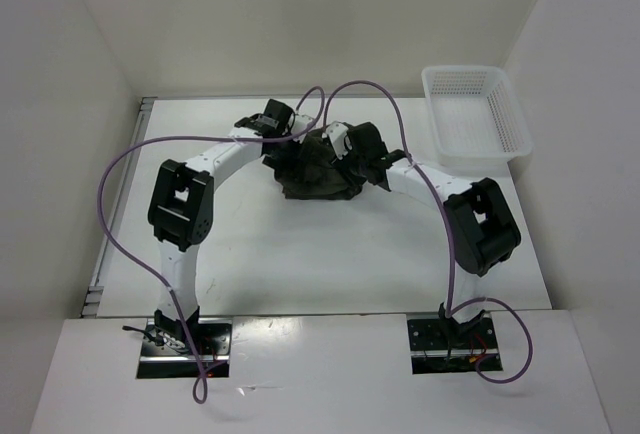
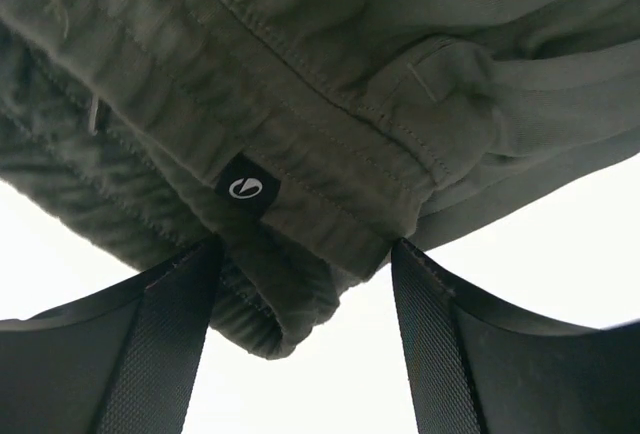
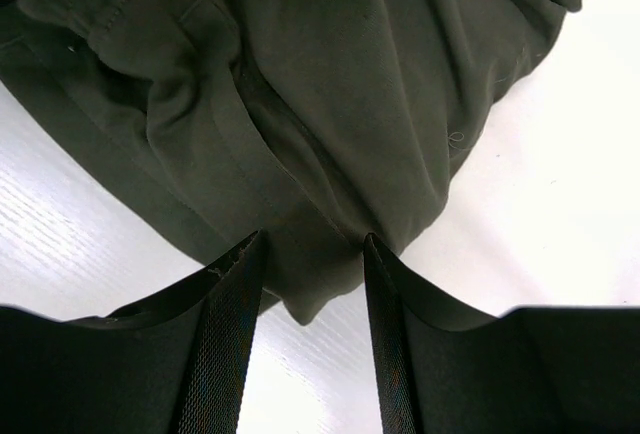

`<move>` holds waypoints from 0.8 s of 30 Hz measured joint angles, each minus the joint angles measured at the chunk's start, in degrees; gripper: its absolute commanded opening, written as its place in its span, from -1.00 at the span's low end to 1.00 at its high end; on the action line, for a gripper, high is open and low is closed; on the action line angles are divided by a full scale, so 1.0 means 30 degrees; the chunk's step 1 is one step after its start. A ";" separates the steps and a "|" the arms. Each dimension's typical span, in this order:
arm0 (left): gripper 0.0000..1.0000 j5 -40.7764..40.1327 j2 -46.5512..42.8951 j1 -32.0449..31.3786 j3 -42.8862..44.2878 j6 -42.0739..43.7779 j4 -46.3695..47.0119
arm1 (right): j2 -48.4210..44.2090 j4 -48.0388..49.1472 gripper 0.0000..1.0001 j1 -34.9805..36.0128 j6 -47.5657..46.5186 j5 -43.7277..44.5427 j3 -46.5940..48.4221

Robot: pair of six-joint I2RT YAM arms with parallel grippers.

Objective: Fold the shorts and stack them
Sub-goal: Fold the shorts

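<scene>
- Shorts (image 1: 312, 166), top view: a bunched heap, legs and waistband not separable. Parts of its left and right sides are covered by the left gripper (image 1: 283, 132) and right gripper (image 1: 345, 149).
- Left wrist view: cloth cut off at top, left and right edges. Label (image 2: 247, 189) mark unreadable.
- Right wrist view: cloth cut off at top and left.
- Both wrist views: fingers cut off at the bottom edge; grip on cloth cannot be told.

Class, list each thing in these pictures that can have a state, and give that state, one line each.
Shorts: unfolded, bunched in a heap between the grippers.
Left gripper: open, shorts' edge between its jaws.
Right gripper: a fold of the shorts between its jaws; part open.
Basket: upright, empty.
</scene>
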 measured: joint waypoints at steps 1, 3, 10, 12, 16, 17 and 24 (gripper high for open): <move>0.48 0.0153 0.0153 0.0000 0.0146 0.0000 0.0015 | 0.0044 0.0007 -0.01 -0.0007 -0.0073 0.0007 0.0000; 0.39 0.0503 0.0444 0.0007 0.0466 -0.0007 0.0007 | 0.0095 0.0044 -0.01 -0.0066 -0.0248 0.0015 0.0000; -0.05 0.1472 0.1042 0.0015 0.1049 -0.0007 0.0277 | 0.0117 0.0372 -0.01 -0.0080 -0.0692 0.0044 -0.0328; -0.20 0.1785 0.1231 0.0015 0.1224 0.0007 0.0313 | 0.0117 0.0444 -0.01 -0.0080 -0.0692 0.0036 -0.0503; -0.64 0.2404 0.1559 0.0022 0.1625 -0.0007 0.0342 | 0.0117 0.0437 -0.01 -0.0080 -0.0699 0.0036 -0.0619; -0.73 0.2557 0.1647 0.0022 0.1719 -0.0015 0.0350 | 0.0117 0.0452 -0.01 -0.0080 -0.0699 0.0036 -0.0619; -1.00 0.3548 0.1814 0.0138 0.2470 0.0007 -0.0080 | 0.0117 0.0503 0.05 -0.0080 -0.0845 0.0080 -0.0714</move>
